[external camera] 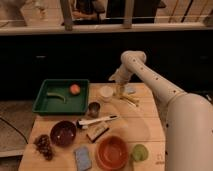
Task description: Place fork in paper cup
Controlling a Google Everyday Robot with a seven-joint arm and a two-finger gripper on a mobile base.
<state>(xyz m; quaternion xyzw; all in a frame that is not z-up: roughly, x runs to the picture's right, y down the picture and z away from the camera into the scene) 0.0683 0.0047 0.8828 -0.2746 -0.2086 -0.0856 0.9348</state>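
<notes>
While the end effector [120,90] hung over the desk [145,131], its grip could not be told. The fork [129,100] lay just beneath, right of the paper cup [106,93].

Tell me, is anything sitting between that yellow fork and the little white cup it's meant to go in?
Nothing visible does. The fork lies on the table just right of the paper cup, with only bare wood between them. The gripper hangs directly over the fork's near end. The metal cup stands nearer the camera, off that path.
</notes>
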